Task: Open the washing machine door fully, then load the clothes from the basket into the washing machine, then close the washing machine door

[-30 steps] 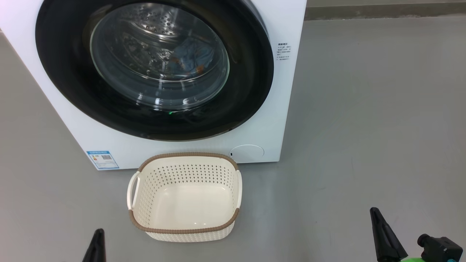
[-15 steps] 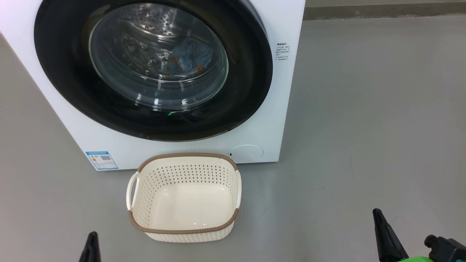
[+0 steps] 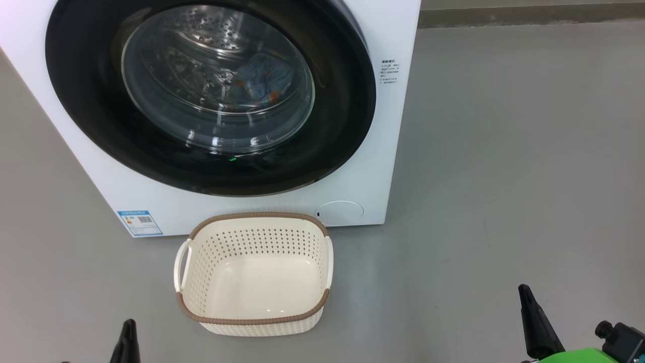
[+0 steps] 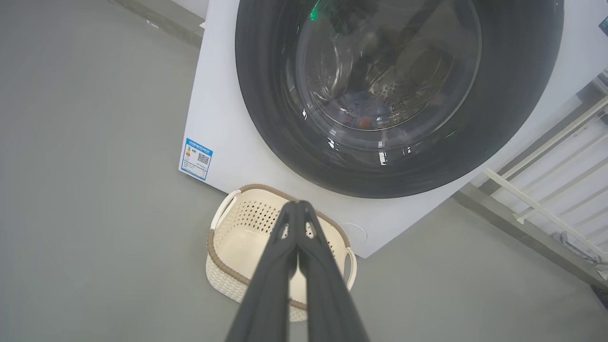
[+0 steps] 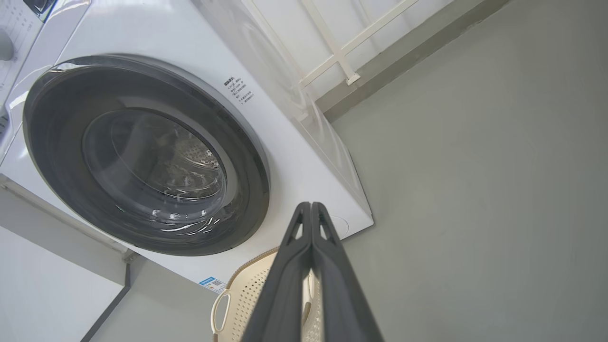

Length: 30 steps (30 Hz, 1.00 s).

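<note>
Left gripper [image 3: 129, 325] lower left, right gripper [image 3: 525, 290] lower right, both pointing up the frame, closed tight, jaws touching.

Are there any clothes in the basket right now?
No, the basket shows a bare cream floor, while the clothes lie behind the glass of the shut washing machine door.

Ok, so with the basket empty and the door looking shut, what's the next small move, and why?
Probably none beyond resting both arms: the job looks finished. The basket is empty, the blue clothes lie in the drum, and the washing machine door sits flush on the front. The left pincer and right pincer are shut, holding nothing.
</note>
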### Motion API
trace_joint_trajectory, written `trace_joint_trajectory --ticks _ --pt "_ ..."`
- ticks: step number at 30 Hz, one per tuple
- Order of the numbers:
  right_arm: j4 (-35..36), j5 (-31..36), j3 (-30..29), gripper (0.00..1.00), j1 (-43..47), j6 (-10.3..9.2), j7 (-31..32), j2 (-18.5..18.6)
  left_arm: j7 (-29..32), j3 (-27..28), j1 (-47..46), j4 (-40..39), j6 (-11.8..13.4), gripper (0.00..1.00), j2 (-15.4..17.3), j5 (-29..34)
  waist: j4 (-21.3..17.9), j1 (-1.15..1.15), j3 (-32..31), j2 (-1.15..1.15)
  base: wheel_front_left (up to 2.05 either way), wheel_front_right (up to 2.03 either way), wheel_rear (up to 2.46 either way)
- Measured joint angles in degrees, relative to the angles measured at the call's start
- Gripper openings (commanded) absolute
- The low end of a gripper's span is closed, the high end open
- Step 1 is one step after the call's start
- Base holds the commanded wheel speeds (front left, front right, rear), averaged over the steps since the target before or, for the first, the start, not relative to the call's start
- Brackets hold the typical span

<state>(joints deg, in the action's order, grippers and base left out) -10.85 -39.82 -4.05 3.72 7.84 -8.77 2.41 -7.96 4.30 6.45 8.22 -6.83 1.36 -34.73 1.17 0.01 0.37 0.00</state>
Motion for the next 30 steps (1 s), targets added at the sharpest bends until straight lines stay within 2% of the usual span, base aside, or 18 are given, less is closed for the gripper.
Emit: trace_joint_trajectory --ticks 30 --pt "-1.58 -18.84 -0.65 0.0 -2.19 -0.01 4.89 0.32 5.21 0.1 -3.49 2.43 -0.02 0.0 0.05 -20.67 -0.42 0.0 -0.07 0.0 0.0 0.0 0.0"
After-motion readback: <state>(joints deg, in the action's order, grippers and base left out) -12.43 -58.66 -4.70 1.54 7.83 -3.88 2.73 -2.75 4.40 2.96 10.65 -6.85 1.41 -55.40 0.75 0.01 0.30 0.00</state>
